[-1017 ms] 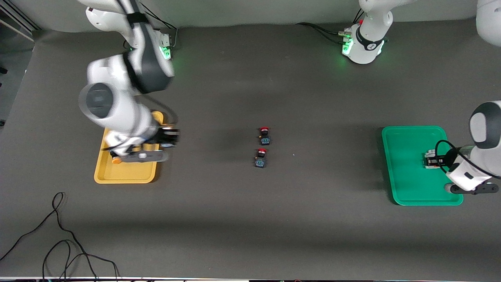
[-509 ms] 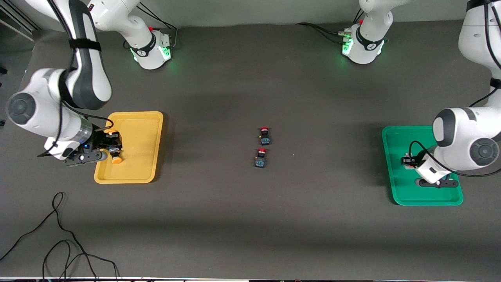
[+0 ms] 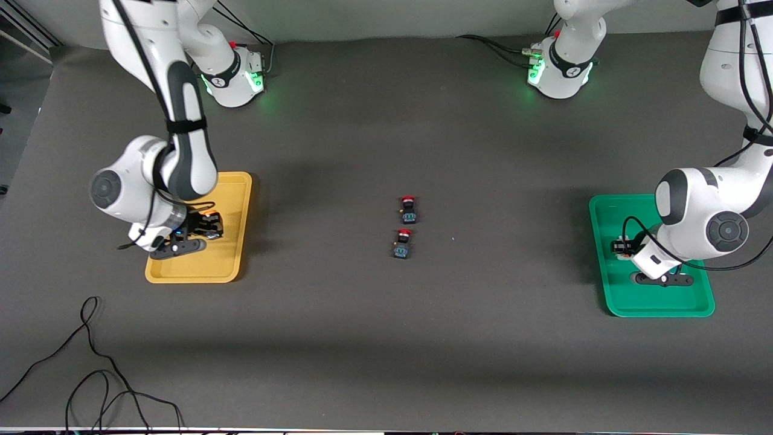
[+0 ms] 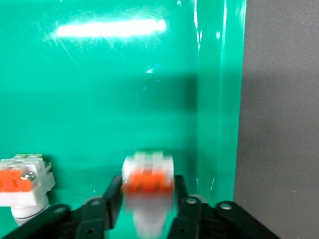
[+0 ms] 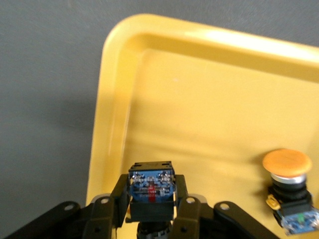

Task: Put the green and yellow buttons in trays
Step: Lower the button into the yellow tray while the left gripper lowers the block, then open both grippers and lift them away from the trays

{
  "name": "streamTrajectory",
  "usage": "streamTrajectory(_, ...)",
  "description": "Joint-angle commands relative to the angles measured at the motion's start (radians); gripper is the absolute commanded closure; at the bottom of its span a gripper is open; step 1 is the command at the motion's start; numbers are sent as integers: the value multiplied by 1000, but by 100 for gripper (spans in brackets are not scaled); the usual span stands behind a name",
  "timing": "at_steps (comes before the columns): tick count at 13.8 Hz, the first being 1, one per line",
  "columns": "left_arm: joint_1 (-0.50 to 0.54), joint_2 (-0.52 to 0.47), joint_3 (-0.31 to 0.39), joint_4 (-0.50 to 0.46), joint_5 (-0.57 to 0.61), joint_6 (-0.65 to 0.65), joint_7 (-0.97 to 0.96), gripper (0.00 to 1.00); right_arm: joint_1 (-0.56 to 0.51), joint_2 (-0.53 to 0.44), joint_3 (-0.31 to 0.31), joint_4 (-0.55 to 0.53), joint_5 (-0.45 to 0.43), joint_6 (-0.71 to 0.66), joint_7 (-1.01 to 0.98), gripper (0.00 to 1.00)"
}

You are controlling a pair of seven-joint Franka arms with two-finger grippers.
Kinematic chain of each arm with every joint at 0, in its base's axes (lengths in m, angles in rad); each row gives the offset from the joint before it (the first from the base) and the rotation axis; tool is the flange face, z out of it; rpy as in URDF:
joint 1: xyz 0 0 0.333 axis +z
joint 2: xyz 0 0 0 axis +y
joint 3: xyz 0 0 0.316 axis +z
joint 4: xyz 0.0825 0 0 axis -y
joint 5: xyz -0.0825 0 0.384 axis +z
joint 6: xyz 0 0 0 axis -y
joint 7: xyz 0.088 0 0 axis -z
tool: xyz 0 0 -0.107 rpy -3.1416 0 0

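Glossy plastic green tray (image 4: 99, 74), matt grey table (image 3: 386, 338)

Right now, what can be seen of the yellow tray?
The yellow tray is a shallow glossy plastic rectangle with rounded corners and a raised rim, lying flat on the dark table toward the right arm's end. An orange-capped button rests inside it. The right end effector hovers over it, shut on a dark-bodied button.

We see two little red-topped switches (image 3: 406, 226) close together in the middle of the dark table (image 3: 386, 338), and black wires (image 3: 90, 374) at a corner.
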Motion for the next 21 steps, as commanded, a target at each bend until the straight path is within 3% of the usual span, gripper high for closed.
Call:
streamTrajectory(1, 3, -28, 1, -13, 11, -3, 16, 0, 2, 38, -9, 31, 42, -1, -27, 66)
streamTrajectory(2, 3, -38, 1, -13, 11, -14, 16, 0, 2, 47, -9, 42, 44, -6, -21, 29)
streamTrajectory(3, 3, -58, -1, -7, 11, -51, 16, 0, 2, 52, -9, 48, 44, -10, -20, 8)
streamTrajectory(4, 3, -89, -2, 4, 11, -103, 16, 0, 2, 52, -9, 53, 44, -13, -17, 0)
streamTrajectory(6, -11, -161, -7, 59, 8, -266, 17, 0, 4, 37, -10, 71, 42, -21, 9, 0)
streamTrajectory(8, -14, -210, -34, 160, -1, -473, 19, 0, 14, 26, -24, 120, 31, -117, 43, 0)
streamTrajectory(12, -19, -227, -88, 468, -38, -918, 57, 0, 53, 3, -96, 267, -71, -326, 164, 0)
streamTrajectory(14, -19, -233, -90, 580, -63, -1058, 56, 0, 75, -9, -151, 368, -123, -461, 198, 0)
streamTrajectory(17, -19, -239, -94, 677, -66, -1123, 45, 0, 77, -9, -222, 538, -177, -657, 207, 0)
streamTrajectory(21, -20, -255, -91, 680, -86, -1143, 46, 0, 79, -9, -282, 671, -225, -800, 206, 0)
